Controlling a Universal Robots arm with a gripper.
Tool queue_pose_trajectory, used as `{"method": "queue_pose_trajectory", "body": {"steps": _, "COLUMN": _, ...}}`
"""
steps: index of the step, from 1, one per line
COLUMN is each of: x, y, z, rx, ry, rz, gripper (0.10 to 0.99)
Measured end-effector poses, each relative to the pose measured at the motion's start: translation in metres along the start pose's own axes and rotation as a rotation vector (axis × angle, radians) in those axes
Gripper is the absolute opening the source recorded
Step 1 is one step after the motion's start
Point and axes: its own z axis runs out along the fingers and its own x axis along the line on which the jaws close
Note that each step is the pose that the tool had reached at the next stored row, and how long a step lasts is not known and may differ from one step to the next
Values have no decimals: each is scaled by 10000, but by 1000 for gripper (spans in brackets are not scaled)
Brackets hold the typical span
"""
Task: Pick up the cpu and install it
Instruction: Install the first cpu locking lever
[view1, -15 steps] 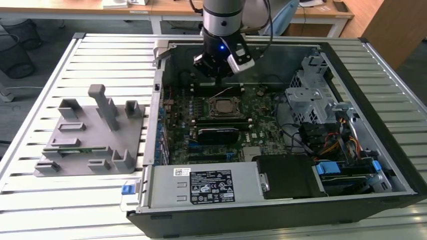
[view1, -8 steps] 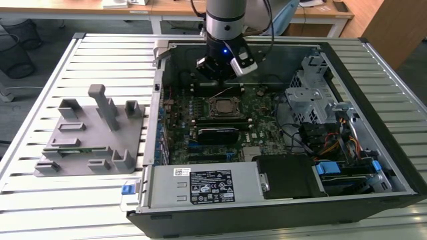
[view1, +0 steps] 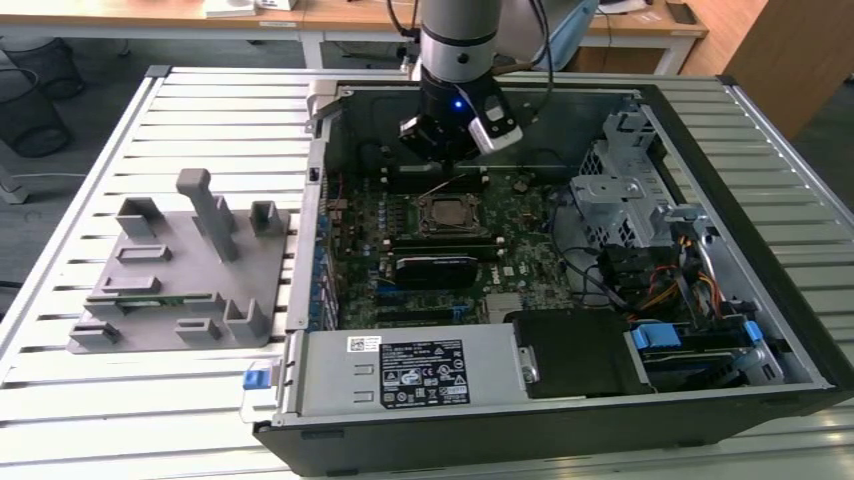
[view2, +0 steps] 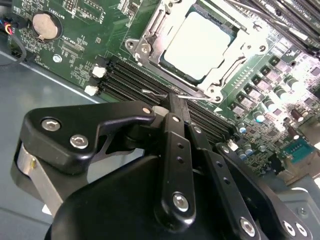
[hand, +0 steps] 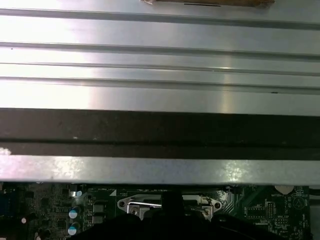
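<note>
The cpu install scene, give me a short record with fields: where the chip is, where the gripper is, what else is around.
cpu: lying in the motherboard socket, silver top up
socket frame: lying flat around the cpu
gripper: fingers together, beside the socket's thin wire lever, holding nothing visible
motherboard: inside the open computer case
grey fixture: outside the case, on the exterior view's left

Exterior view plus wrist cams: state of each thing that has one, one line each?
cpu: seated in the motherboard socket, silver top up, not held.
socket frame: around the cpu; latched or not, cannot tell.
socket lever: thin wire arm, sticking out past the socket's edge.
end effector: fingers together, holding nothing, tips beside the socket lever.
computer case: side panel off, lying flat, interior exposed.
grey fixture: on the slatted table, outside the case.
</note>
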Motion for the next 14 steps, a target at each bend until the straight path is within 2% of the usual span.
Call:
{"method": "queue_pose_trajectory", "body": {"steps": 8, "x": -48, "y": 26, "z": 35, "rx": -1, "ry": 0, "rz": -10, "gripper": 114}}
{"method": "queue_pose_trajectory", "body": {"steps": 14, "x": -114, "y": 29, "z": 73, "rx": -1, "ry": 1, "rz": -15, "gripper": 114}}
